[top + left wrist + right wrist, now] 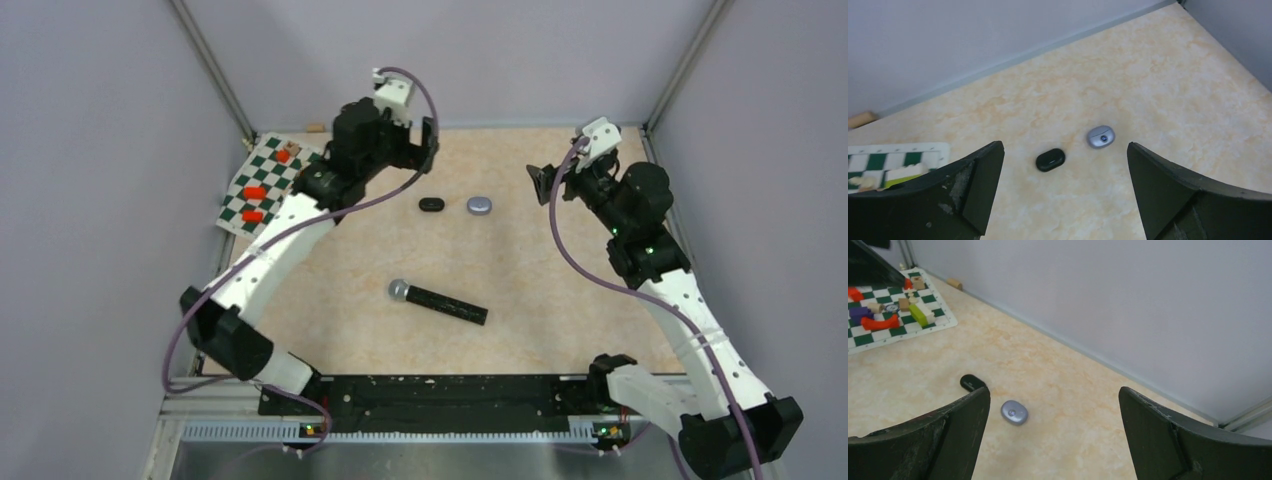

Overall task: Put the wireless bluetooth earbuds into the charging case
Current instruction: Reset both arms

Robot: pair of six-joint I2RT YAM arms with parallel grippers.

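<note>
Left gripper [1064, 147]: fingers spread wide, nothing held, raised off the table [1173, 100]. The black case [1050, 160] and grey case [1100, 136] lie side by side just ahead of it, apart, both lids shut, contents hidden. Right gripper [1054, 390]: likewise wide and empty, with the grey case near one finger and the black case just beyond.

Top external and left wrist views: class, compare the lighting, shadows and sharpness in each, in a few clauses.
Top external view: soft, even light, no glare; the microphone throws only a faint shadow. Left wrist view: the black case and silver case are sharp, with small soft shadows; the dark fingers near the lens show little surface detail.
</note>
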